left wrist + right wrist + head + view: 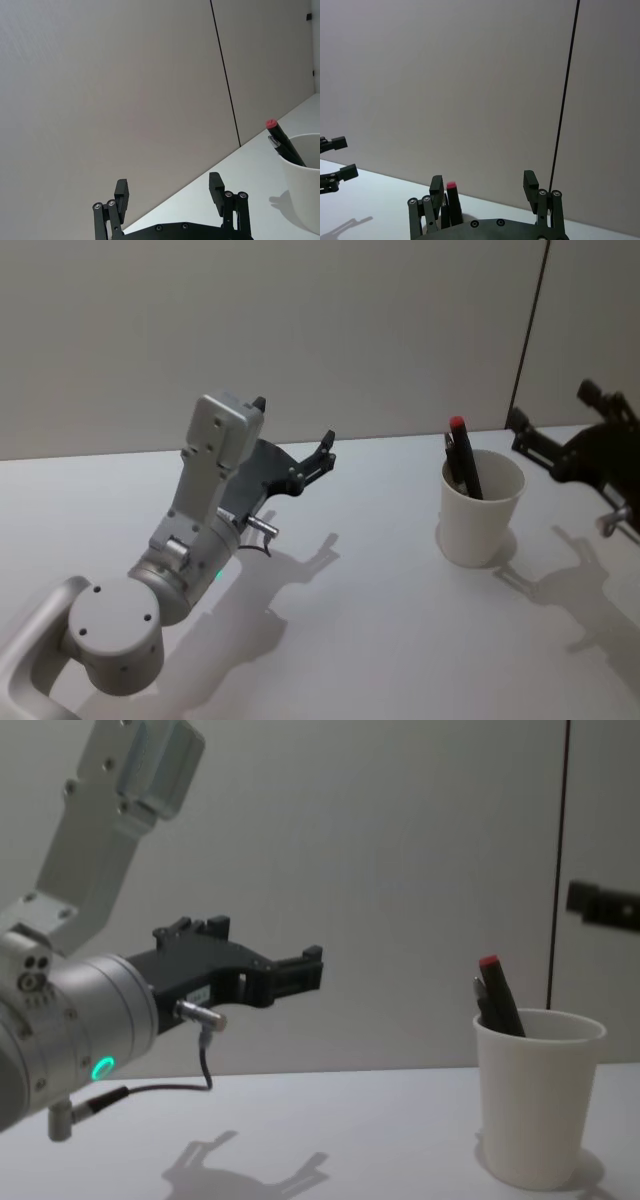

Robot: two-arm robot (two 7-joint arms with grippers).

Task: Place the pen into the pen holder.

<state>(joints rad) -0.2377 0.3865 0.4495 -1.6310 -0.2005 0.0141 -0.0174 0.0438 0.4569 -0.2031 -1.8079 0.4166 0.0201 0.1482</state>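
Inside the pen holder [482, 508] stands the pen [463, 458] (light, stiff; pinch mid-barrel); left gripper [322, 455] and right gripper [535, 445] both spread, empty.

Pen in the holder, to my right

The black pen [462, 458] with a red cap leaned inside the upright white pen holder [482, 508] on my counter [360, 630].

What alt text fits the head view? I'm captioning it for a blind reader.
A white paper cup on a white table holds a black pen with a red cap. The left gripper hovers open to its left; the right gripper hangs open at its right.
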